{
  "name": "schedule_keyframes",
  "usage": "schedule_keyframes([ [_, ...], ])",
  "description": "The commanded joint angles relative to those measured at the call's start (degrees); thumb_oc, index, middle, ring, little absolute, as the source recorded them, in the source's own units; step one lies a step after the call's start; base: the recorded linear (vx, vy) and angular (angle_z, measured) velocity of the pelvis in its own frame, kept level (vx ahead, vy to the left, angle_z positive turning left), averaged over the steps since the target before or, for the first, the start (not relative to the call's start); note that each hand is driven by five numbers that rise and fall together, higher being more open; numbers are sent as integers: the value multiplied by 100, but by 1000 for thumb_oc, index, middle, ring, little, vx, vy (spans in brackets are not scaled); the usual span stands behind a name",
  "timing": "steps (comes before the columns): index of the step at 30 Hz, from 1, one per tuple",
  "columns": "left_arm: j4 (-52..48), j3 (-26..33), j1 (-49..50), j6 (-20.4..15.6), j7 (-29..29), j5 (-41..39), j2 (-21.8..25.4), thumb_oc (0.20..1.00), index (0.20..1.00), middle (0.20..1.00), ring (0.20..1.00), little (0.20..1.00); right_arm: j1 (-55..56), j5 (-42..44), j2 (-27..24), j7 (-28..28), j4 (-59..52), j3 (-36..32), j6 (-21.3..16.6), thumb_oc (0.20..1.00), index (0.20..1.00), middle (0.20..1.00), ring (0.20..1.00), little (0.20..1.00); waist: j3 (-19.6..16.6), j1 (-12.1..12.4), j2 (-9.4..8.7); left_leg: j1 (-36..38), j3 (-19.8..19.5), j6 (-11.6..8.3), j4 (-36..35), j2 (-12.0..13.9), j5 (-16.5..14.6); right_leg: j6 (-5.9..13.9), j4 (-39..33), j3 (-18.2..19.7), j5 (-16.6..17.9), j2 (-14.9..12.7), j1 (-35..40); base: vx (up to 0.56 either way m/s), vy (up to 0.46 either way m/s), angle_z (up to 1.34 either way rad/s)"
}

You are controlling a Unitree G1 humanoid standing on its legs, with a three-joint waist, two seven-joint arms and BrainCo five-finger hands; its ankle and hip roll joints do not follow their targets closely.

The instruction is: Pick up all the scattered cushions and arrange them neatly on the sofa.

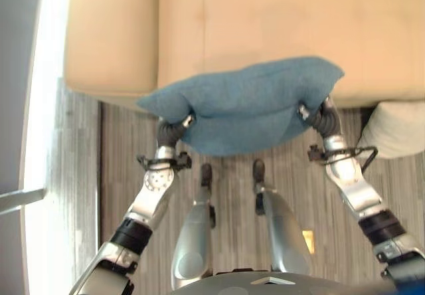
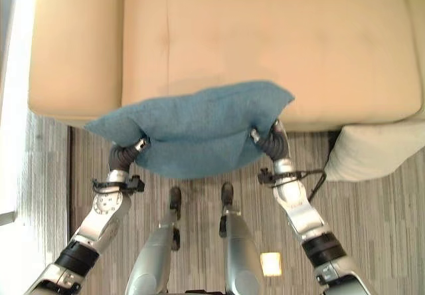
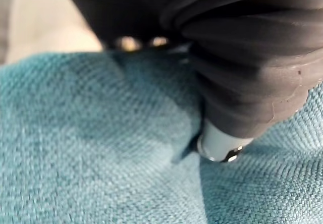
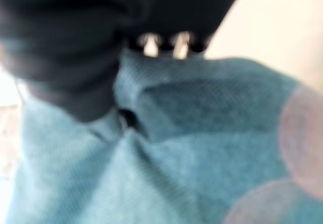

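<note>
A soft blue woven-fabric cushion (image 1: 246,105) hangs between the left hand (image 1: 174,130) and right hand (image 1: 321,117) over the front edge of the tan upholstered sofa (image 1: 279,22). The fingers are sunk into the fabric and closed on it. The cushion looks light and yielding, best held at opposite sides.

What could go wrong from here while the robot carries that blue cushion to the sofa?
The blue cushion sags between the left hand and right hand, each pinching only an end, so it could slip. Released now, it might drop off the sofa front edge. The cream cushion sits near the right arm.
</note>
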Motion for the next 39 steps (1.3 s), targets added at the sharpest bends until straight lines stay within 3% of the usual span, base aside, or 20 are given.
schedule_keyframes([
  [1, -131, 7, -176, -349, -295, 364, 62, 200, 200, 200, 200, 200, 139, -111, -5, 238, -424, -4, -357, 200, 200, 200, 200, 200, -577, -68, -97, 192, 0, -159, 108, -94, 60, 301, -670, -75, 174, 97, 705, 145, -55, 12],
  [6, 8, 125, 60, -313, -483, 328, 155, 200, 200, 200, 200, 200, 475, -76, -113, 387, -353, -117, -326, 200, 200, 200, 200, 200, -775, -97, -151, 582, -53, -300, 460, 7, 110, 175, -960, -63, 26, 193, 1464, 99, -94, 7],
  [10, -14, 199, 256, -241, -526, 270, 73, 200, 200, 200, 200, 200, 625, -114, -143, 468, -343, -175, -270, 200, 200, 200, 200, 200, -917, 2, -301, 525, -307, -267, 1167, -133, 116, 123, -1183, -23, 17, 187, 1934, 127, -70, 7],
  [14, 5, 124, 360, -149, -561, 371, 27, 200, 200, 200, 200, 200, 717, -92, -90, 460, -273, -257, -205, 200, 200, 200, 200, 200, -1103, 21, -353, 584, -112, -91, 470, -200, -37, 193, -1343, -48, -20, 163, 2167, 187, 35, 17],
  [16, 7, 102, 381, -77, -541, 467, -13, 200, 200, 200, 200, 200, 718, -131, -37, 405, -244, -256, -174, 200, 200, 200, 200, 200, -1167, 77, -365, 438, 48, -87, 152, -294, 134, 236, -1394, -17, -49, 183, 2320, 326, 145, -2],
  [19, -54, 329, 551, -69, -495, 425, -89, 200, 200, 200, 200, 200, 579, -228, 154, 402, -207, -231, -65, 200, 200, 200, 200, 200, -1290, 269, -373, 741, 265, 188, 180, -458, -175, 547, -952, 281, -169, -44, 2485, 433, 320, -63],
  [20, -50, 339, 568, -71, -494, 429, -59, 200, 200, 200, 200, 200, 455, -297, 215, 433, -156, -135, -24, 200, 200, 200, 200, 200, -1246, 357, -356, 977, 405, 354, 132, -510, -292, 737, -293, 355, 81, -196, 2285, 295, 287, -116],
  [23, -73, 328, 570, -69, -506, 452, -13, 200, 200, 200, 200, 200, 337, -358, 248, 448, -163, -58, -15, 200, 200, 200, 200, 200, -1166, 403, -322, 1182, 495, 477, 85, -527, -370, 850, 338, 423, 355, -292, 1983, 192, 200, -69],
  [24, -98, 363, 623, -57, -503, 484, 22, 200, 200, 200, 200, 200, 324, -400, 315, 507, -214, -3, 7, 200, 200, 200, 200, 200, -1133, 410, -232, 1443, 561, 579, 34, -514, -538, 767, 686, 189, 377, -396, 1687, 203, 147, -43],
  [26, -125, 381, 657, -46, -518, 506, 26, 200, 200, 200, 200, 200, 331, -420, 323, 509, -205, 15, 11, 200, 200, 200, 200, 200, -1139, 401, -215, 1535, 602, 572, -17, -503, -580, 746, 533, 77, 362, -430, 1637, 158, 79, -45],
  [28, -122, 405, 714, -53, -569, 500, 33, 200, 200, 200, 200, 200, 282, -416, 311, 543, -205, 68, 1, 200, 200, 200, 200, 200, -1171, 364, -195, 1753, 659, 517, -200, -475, -666, 688, -198, -132, 333, -312, 1467, 181, -27, -36],
  [31, 23, 398, 711, -34, -578, 503, -32, 200, 200, 200, 200, 200, 251, -396, 317, 596, -141, 206, 2, 200, 200, 200, 200, 200, -1132, 192, -259, 2111, 548, 457, -325, -512, -793, 743, -1282, 49, 751, 9, 1221, 286, -99, -27],
  [34, 25, 318, 705, -52, -657, 521, -104, 200, 200, 200, 200, 200, 404, -435, 266, 651, -191, 163, 24, 200, 200, 200, 200, 200, -1206, 123, -293, 2166, 406, 371, -180, -462, -892, 684, -1243, 464, 684, 74, 1403, 263, -160, 24],
  [36, 85, 237, 672, -39, -684, 521, -196, 200, 200, 200, 200, 200, 503, -441, 184, 629, -199, 81, 15, 200, 200, 200, 200, 200, -1264, 105, -287, 2113, 317, 267, 44, -391, -855, 567, -1292, 473, 637, 127, 1557, 203, -154, 62],
  [39, 214, 72, 453, -9, -713, 316, -320, 200, 200, 200, 200, 200, 632, -302, 103, 535, -305, -74, -28, 200, 200, 200, 200, 200, -1185, 16, -347, 1596, 264, -25, 1151, -267, -549, 360, -1258, 185, 520, 90, 1788, 105, -211, 42],
])
